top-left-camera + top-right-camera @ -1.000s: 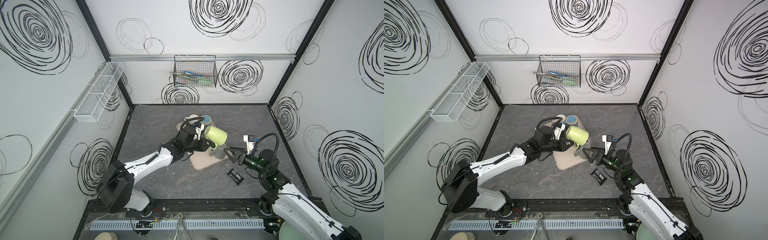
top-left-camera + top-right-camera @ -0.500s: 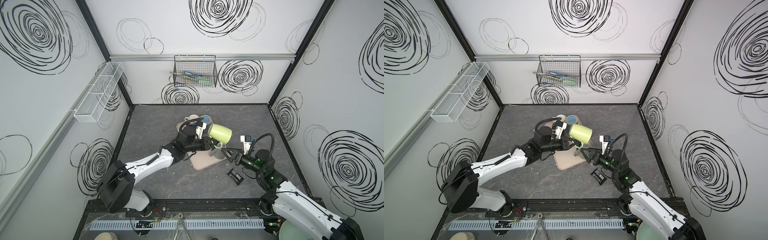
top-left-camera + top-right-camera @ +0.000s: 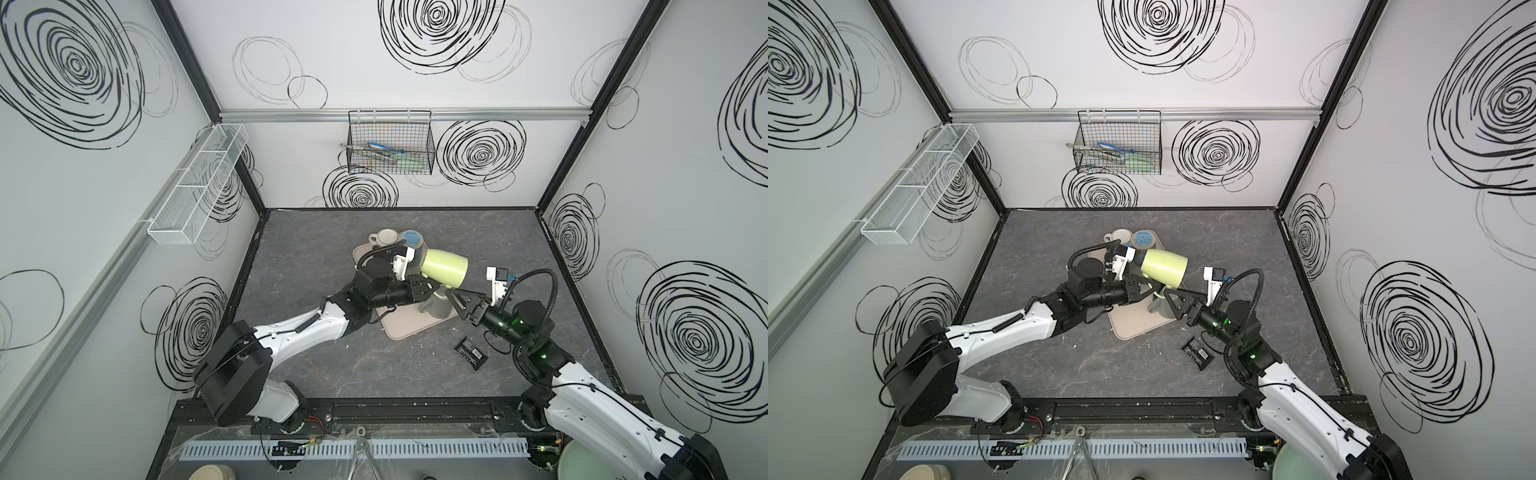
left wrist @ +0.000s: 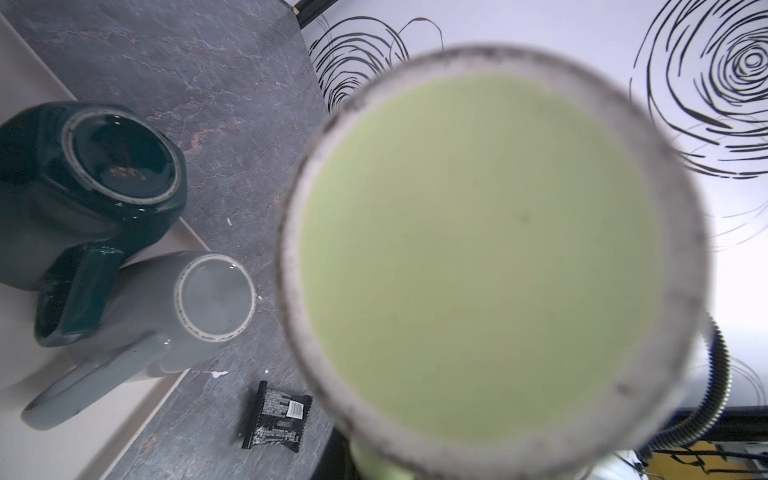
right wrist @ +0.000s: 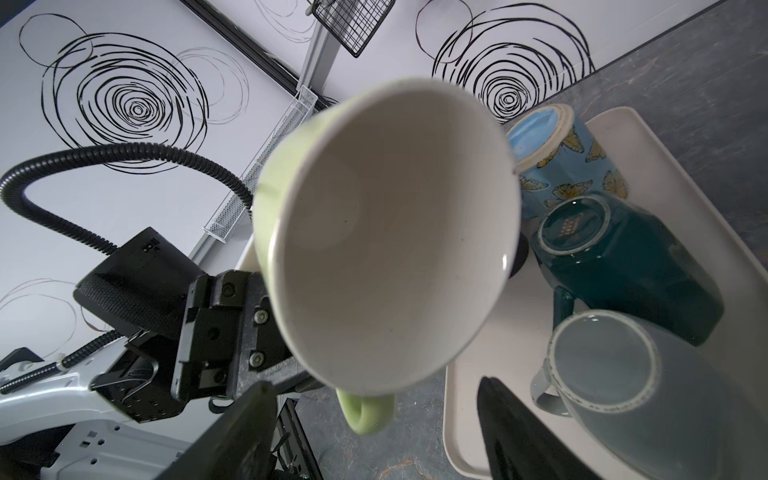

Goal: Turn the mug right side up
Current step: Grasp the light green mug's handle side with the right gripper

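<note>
Though it looks stiff, the green mug (image 3: 444, 270), glazed, weighty and breakable, hangs on its side mid-frame above the tray (image 3: 399, 328), the left gripper (image 3: 430, 286) pinching it near the handle. The right gripper (image 5: 374, 386) has its jaws spread before the rim, probably the best second hold.

Glossy glazed green mug (image 3: 444, 270), shiny dark teal mug (image 5: 623, 257), matt beige tray (image 3: 399, 330), matt stone-patterned tabletop (image 3: 374, 365)

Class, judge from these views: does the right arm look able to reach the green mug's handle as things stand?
Probably yes. The right gripper has its jaws open either side of the handle, which hangs clear under the green mug; the left gripper grips from the far side.
</note>
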`<act>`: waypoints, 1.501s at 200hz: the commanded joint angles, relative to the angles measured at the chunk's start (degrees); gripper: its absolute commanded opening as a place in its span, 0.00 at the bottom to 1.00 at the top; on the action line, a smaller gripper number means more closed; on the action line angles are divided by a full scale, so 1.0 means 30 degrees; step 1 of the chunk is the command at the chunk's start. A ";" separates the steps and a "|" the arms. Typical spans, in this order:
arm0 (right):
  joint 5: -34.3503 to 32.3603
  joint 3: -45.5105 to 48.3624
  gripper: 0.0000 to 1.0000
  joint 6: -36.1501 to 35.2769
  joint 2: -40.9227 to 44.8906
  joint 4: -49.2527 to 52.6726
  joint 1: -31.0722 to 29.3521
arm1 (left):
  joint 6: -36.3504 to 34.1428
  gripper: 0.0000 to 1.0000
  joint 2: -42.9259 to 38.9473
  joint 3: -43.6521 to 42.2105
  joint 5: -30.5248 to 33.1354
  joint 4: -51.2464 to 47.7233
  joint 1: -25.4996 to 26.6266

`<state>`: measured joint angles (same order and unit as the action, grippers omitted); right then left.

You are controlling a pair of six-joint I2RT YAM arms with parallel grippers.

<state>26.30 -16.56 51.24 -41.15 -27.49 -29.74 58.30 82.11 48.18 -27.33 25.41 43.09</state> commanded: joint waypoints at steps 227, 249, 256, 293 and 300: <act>-0.1715 -0.0073 0.39 0.0817 0.0021 -0.1942 -0.0173 | 0.1921 0.00 0.0871 0.0035 -0.0425 0.5741 0.1575; -0.1779 -0.0216 0.29 0.0743 -0.0086 -0.1636 -0.0158 | 0.1852 0.00 0.0993 0.0198 -0.0499 0.5657 0.1633; -0.1915 -0.0266 0.22 0.0717 -0.0058 -0.1459 -0.0145 | 0.1798 0.00 0.0991 0.0199 -0.0471 0.5594 0.1660; -0.2494 -0.0572 0.00 0.0708 0.0180 -0.0810 -0.0140 | 0.1537 0.13 0.0845 0.0228 -0.0498 0.5193 0.1498; -0.2599 -0.0626 0.00 0.0703 0.0259 -0.0772 -0.0108 | 0.1524 0.29 0.0801 0.0213 -0.0458 0.5103 0.1387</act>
<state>22.74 -16.34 52.93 -41.23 -29.87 -30.39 65.41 85.60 47.27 -25.47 34.79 46.59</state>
